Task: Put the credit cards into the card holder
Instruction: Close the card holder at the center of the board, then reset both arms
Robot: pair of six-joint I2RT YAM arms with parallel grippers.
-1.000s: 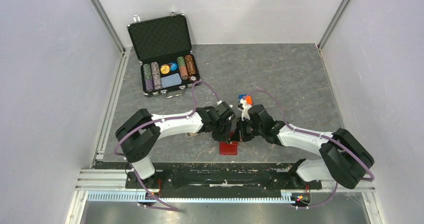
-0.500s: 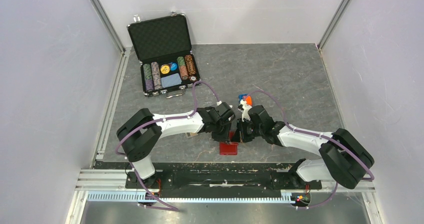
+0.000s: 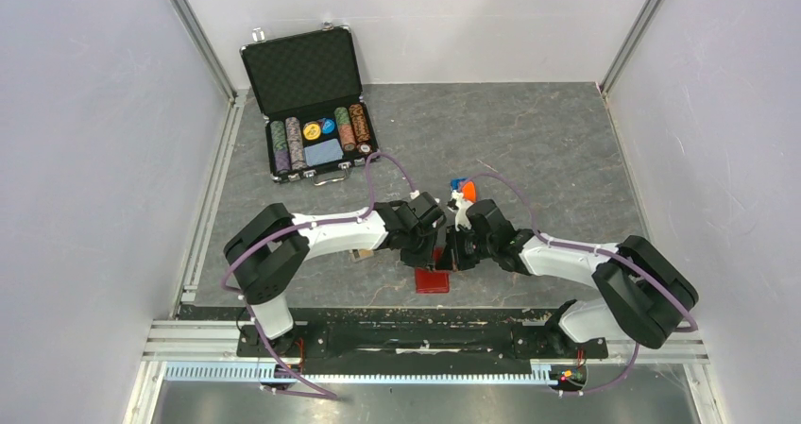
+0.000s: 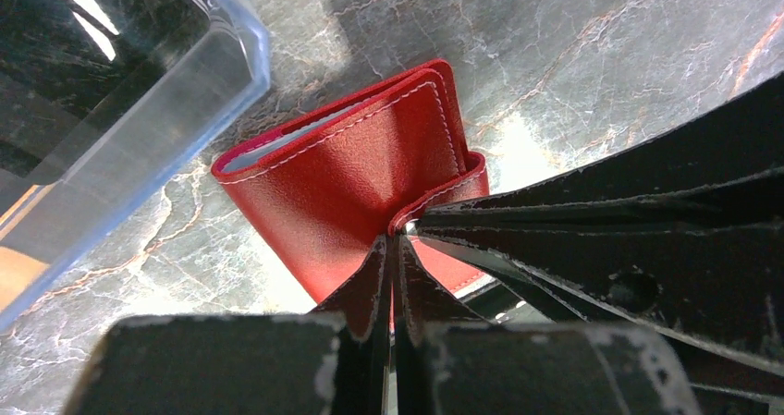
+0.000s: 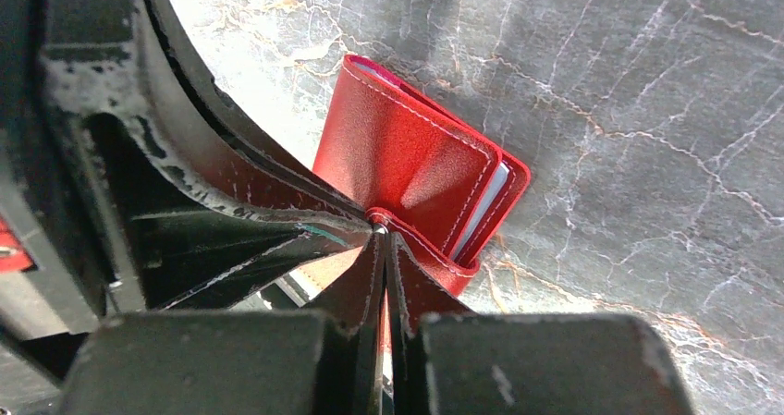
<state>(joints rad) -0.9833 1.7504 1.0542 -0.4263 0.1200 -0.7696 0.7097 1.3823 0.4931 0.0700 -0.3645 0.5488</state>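
A small red wallet (image 3: 433,280) (image 4: 342,175) (image 5: 407,147) lies near the table's front middle. A pale card edge (image 5: 481,212) shows between its covers. My left gripper (image 3: 432,254) (image 4: 393,249) is shut on the wallet at its snap. My right gripper (image 3: 452,254) (image 5: 384,244) meets it tip to tip, shut on the wallet's red tab. The clear plastic box (image 4: 139,91) stands just beyond the wallet in the left wrist view. An orange face (image 4: 18,281), probably a credit card, shows through its wall. My left arm hides most of the box in the top view.
An open black briefcase (image 3: 316,112) stands at the back left, holding rows of poker chips (image 3: 293,143) and a pale blue card (image 3: 324,151). Small orange and blue pieces (image 3: 463,190) lie just behind the right wrist. Walls close in on both sides.
Both arms have shifted very slightly. The two grippers stay shut at the wallet's snap, and the wallet has not moved.
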